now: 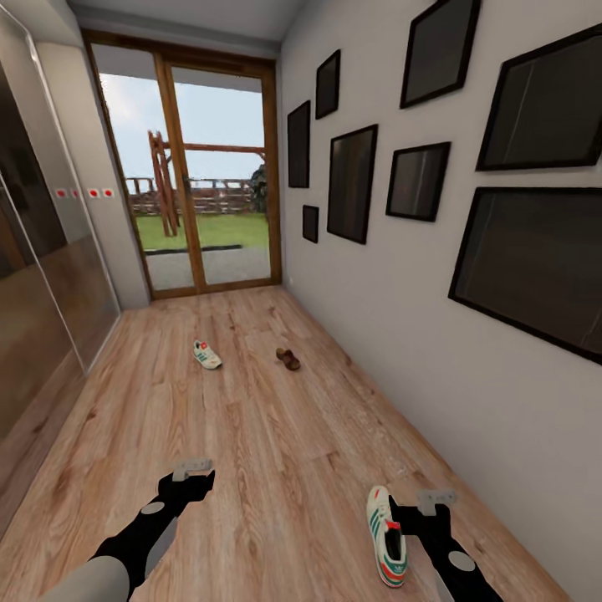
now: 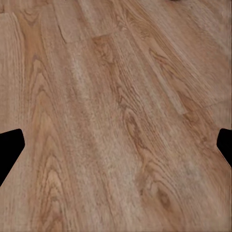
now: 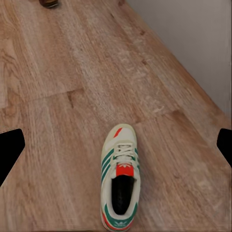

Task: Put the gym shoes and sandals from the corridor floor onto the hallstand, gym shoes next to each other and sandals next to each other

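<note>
One gym shoe [image 1: 386,535], white with green stripes, lies on the corridor floor [image 1: 276,451] close in front of me, just left of my right gripper [image 1: 436,500]. In the right wrist view this shoe [image 3: 121,179] lies below and between the spread fingertips [image 3: 10,147], apart from them. The other gym shoe [image 1: 206,354] rests farther down the corridor, with a brown sandal [image 1: 288,359] to its right. My left gripper [image 1: 192,466] hangs open over bare planks [image 2: 116,96]. The second sandal and the hallstand are out of view.
An off-white wall with black-framed pictures [image 1: 351,184] runs along the right. Glossy wardrobe doors [image 1: 33,276] line the left. A wood-framed glass door [image 1: 188,176] closes the far end. Wooden floor stretches between me and the far shoes.
</note>
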Controlling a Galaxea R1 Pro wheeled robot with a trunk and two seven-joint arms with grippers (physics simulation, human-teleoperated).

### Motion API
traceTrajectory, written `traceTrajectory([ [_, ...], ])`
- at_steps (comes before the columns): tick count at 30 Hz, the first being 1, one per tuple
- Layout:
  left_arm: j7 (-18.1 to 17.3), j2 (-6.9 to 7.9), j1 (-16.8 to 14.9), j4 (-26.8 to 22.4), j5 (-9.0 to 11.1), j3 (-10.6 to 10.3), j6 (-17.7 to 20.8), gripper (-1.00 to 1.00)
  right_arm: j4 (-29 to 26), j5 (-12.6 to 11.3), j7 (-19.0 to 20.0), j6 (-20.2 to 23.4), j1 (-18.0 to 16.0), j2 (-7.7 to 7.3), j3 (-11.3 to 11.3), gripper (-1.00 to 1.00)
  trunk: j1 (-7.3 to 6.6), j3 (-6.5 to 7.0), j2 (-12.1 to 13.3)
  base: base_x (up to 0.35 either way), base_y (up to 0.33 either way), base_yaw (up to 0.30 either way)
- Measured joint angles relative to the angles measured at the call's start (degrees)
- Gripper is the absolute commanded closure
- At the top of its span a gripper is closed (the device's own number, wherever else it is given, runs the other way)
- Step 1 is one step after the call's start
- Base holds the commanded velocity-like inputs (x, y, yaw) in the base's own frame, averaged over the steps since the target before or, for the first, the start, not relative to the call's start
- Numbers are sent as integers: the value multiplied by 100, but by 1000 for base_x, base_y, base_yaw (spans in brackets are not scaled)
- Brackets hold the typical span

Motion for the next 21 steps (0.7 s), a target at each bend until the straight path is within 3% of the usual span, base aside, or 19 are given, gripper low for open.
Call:
traceTrajectory([
  [10,-2,0,0,-4,2,1,-3,-100,0,0,0,0,-1,0,2,-100,220,-180,-401,0,0,-274],
  [21,-3,2,-7,-6,4,0,-3,-100,3,0,0,-1,-2,5,8,-100,461,-377,-842,0,0,-38],
])
